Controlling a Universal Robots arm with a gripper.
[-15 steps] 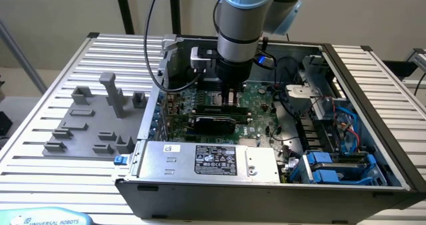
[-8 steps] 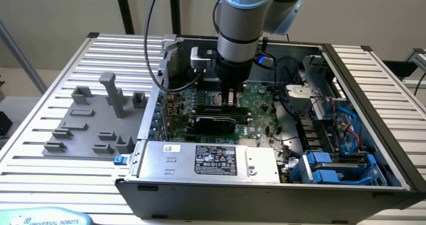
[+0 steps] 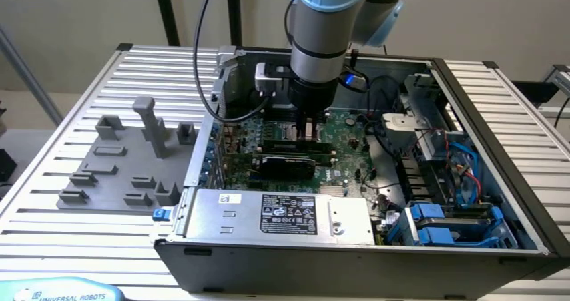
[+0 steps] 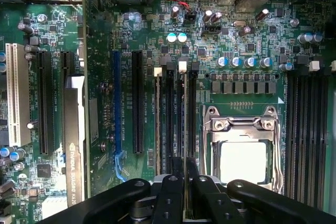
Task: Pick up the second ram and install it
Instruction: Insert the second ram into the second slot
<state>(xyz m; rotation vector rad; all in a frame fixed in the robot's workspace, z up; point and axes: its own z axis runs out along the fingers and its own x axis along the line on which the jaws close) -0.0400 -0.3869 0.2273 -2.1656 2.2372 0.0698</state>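
Gripping the second ram [image 4: 185,129] edge-on, we saw the gripper [image 4: 185,182] jaws closed on it above the motherboard [image 4: 247,40] slots.

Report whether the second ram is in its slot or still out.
In. The second ram stands on edge in a motherboard slot, with the end effector directly above it; full seating cannot be told.

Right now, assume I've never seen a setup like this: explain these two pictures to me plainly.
The tall blue-grey column is a robot arm reaching down into an open computer case that lies on a ribbed metal table. One picture comes from a camera standing off to the side; the other from a camera on the arm's wrist, looking straight down at the green motherboard. The arm's hand pinches a thin memory stick, the second ram, edge-on over the black memory slots beside the silver processor socket. A grey parts holder sits on the exterior view's left.
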